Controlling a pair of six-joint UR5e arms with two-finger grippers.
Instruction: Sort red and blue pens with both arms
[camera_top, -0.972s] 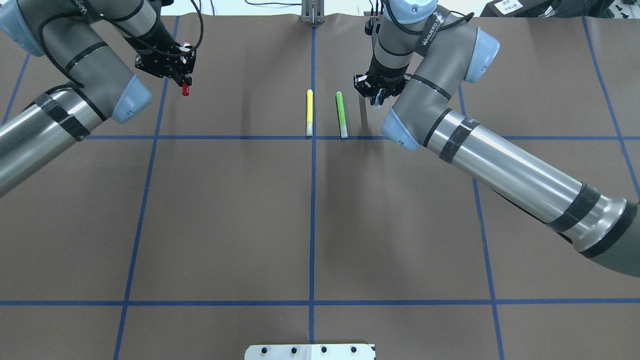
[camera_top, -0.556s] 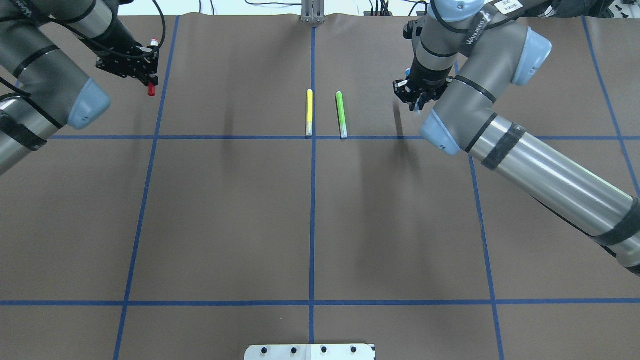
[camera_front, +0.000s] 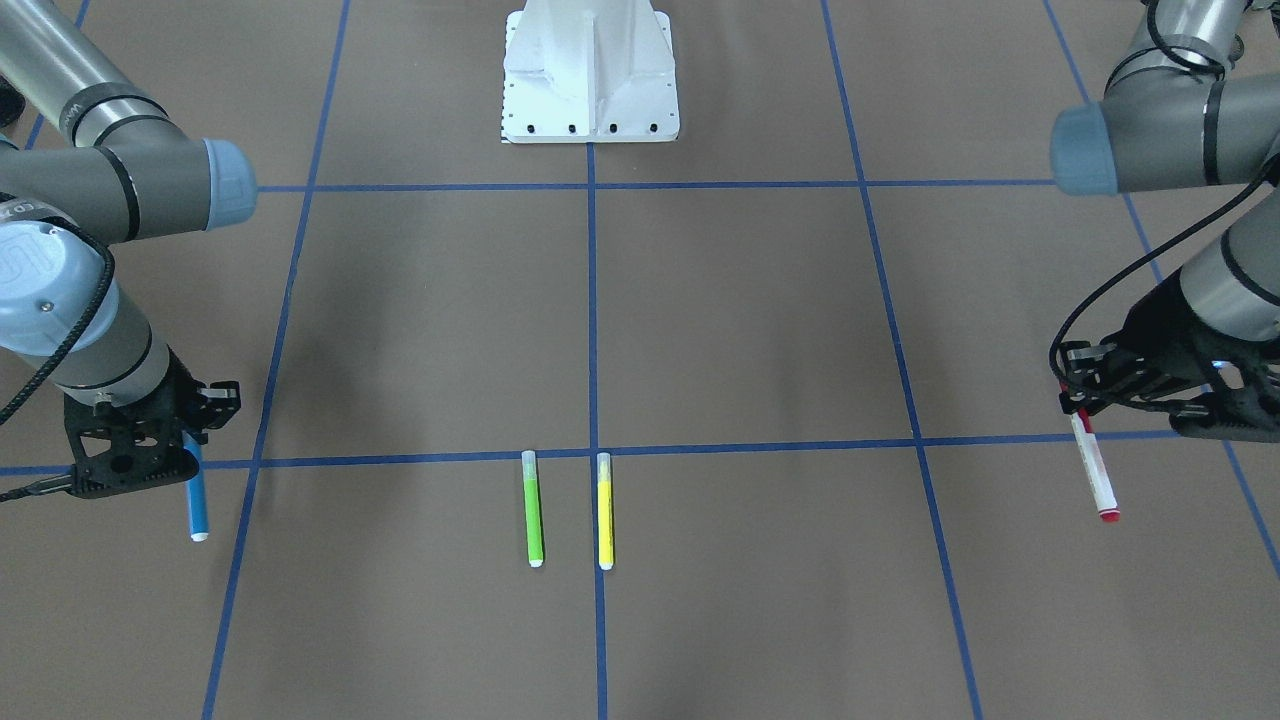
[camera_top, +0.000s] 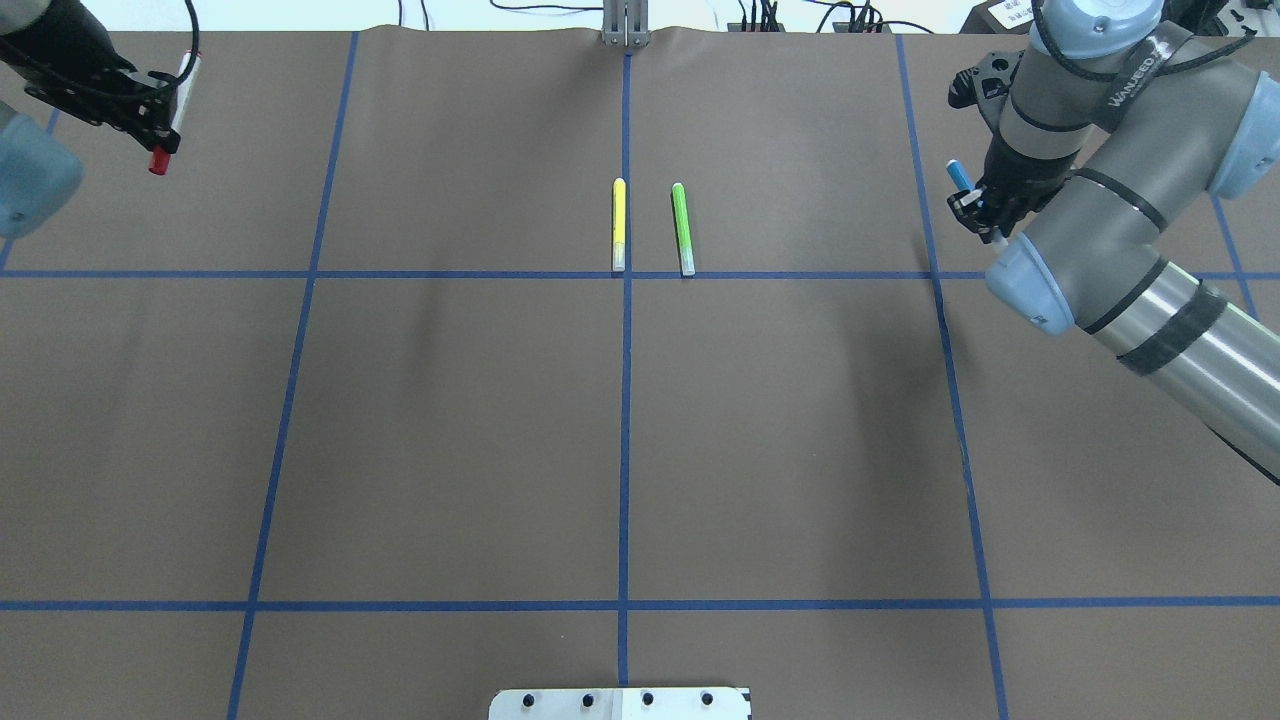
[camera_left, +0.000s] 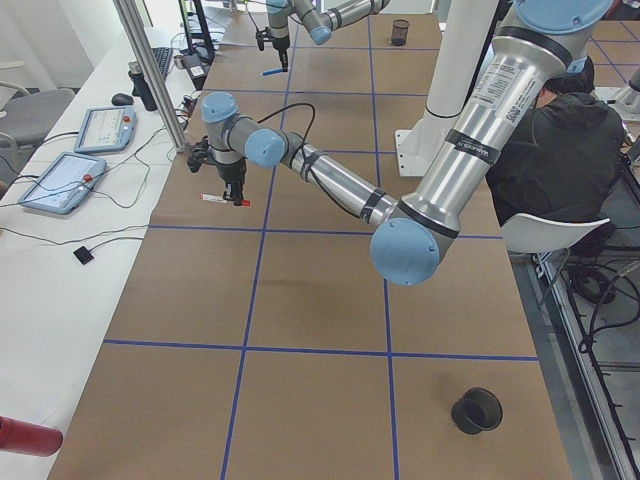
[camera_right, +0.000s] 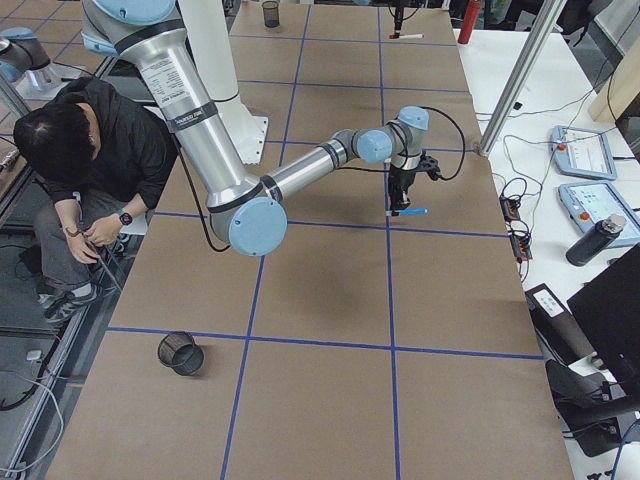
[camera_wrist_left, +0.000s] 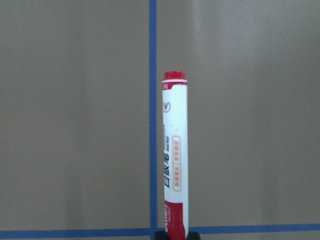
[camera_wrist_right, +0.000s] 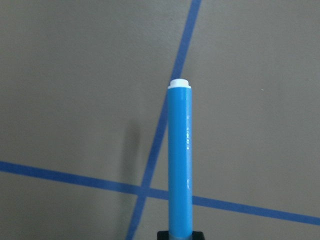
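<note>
The red pen (camera_top: 170, 110), white-barrelled with red ends, hangs above the table's far left square, and my left gripper (camera_top: 160, 112) is shut on it. It stands upright in the left wrist view, red pen (camera_wrist_left: 174, 160), over a blue tape line. In the front-facing view the left gripper (camera_front: 1076, 405) grips the top of the red pen (camera_front: 1095, 475). My right gripper (camera_top: 980, 205) is shut on the blue pen (camera_top: 959, 175) near the far right tape line. From the front, the blue pen (camera_front: 196, 500) slants down out of the right gripper (camera_front: 186, 440). The right wrist view shows the blue pen (camera_wrist_right: 180, 160) above a tape crossing.
A yellow marker (camera_top: 619, 225) and a green marker (camera_top: 682, 228) lie side by side at the table's far centre. Blue tape lines grid the brown table. The white base plate (camera_front: 590, 70) sits mid-table on the robot's side. A black cup (camera_right: 181, 352) stands near a seated person (camera_right: 90, 170).
Both arms have swung outward. The left gripper carried the red pen further left; the right gripper carried the blue pen right, away from the green marker. Both markers lie still.
</note>
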